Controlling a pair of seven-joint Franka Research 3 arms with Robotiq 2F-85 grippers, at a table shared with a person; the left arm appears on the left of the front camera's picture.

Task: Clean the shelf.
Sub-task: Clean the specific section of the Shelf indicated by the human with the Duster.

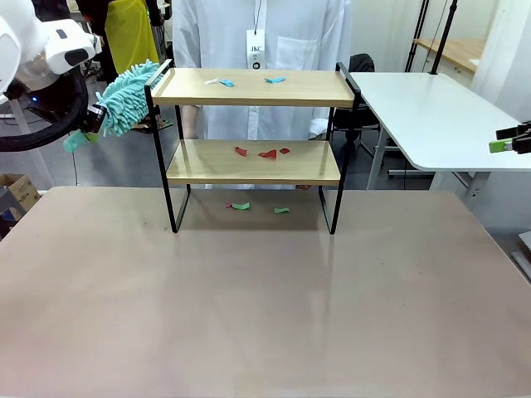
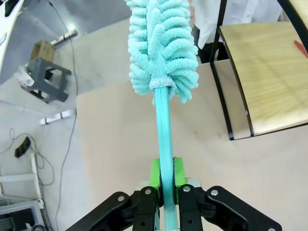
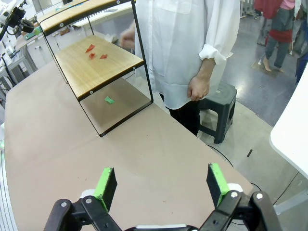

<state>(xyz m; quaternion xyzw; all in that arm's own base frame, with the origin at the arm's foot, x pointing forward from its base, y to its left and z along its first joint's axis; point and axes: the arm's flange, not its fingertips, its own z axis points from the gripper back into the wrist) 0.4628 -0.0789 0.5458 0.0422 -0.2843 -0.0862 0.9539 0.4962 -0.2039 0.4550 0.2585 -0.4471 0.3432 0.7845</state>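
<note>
On the worktop (image 1: 249, 282) the shelf (image 1: 307, 87) sits unswept, scraps (image 1: 266, 153) on both boards; left fingers (image 2: 155, 174) clamp the duster (image 1: 124, 95), right fingers (image 3: 107, 185) gape empty.

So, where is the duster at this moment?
The duster is at the upper left of the front view, its handle between the fingers of the left gripper, its fluffy head right beside the left end of the shelf top board.

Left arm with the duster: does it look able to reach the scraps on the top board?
Likely yes: the duster is level with the top board, only the raised side rail between.
</note>
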